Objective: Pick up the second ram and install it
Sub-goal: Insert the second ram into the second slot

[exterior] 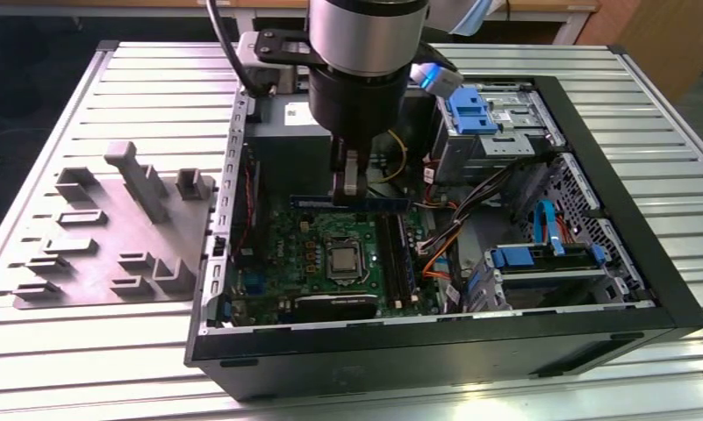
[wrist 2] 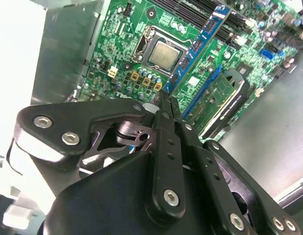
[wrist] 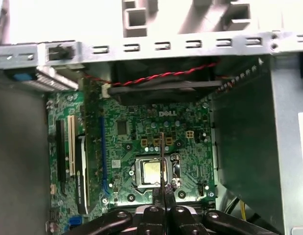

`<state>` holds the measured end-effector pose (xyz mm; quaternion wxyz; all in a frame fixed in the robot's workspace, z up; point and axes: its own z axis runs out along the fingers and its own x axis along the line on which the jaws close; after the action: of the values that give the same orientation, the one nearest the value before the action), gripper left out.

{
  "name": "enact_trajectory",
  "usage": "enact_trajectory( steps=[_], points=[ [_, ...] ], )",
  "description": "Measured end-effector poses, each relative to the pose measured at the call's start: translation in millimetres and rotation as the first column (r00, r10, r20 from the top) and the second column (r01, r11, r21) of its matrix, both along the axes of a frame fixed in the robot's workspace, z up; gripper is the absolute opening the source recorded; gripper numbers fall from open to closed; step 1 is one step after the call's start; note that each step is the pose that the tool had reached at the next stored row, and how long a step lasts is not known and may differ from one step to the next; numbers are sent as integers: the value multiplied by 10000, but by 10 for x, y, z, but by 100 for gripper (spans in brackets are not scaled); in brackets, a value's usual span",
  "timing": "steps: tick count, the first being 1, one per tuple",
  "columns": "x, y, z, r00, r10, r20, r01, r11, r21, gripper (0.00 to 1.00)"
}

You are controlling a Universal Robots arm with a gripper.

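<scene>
1. Firmly, the gripper [exterior: 348, 186] clamps the second ram [exterior: 381, 202], its jaws pressed together on the blue stick.
2. Seen in the exterior view, the stick lies level inside the open computer case [exterior: 649, 289], over the green motherboard [exterior: 310, 263] at the edge nearest the grey power supply [exterior: 283, 145].
3. Seen in the second wrist view, it passes beside the processor [wrist 2: 164, 54]; I cannot tell whether it touches the board.
</scene>
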<state>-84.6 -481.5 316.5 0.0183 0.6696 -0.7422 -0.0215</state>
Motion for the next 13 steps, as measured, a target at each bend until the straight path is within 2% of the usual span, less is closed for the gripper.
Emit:
enact_trajectory(
  steps=[3,6,10,13],
  points=[
    [0,0,-7,9985,-544,0,544,9985,1,12],
    [0,0,-14,9941,-1082,0,1082,9941,0,12],
    [0,0,-24,9835,-1810,0,1810,9835,0,12],
    [0,0,-31,9723,-2337,0,2337,9723,0,12]
  ],
)
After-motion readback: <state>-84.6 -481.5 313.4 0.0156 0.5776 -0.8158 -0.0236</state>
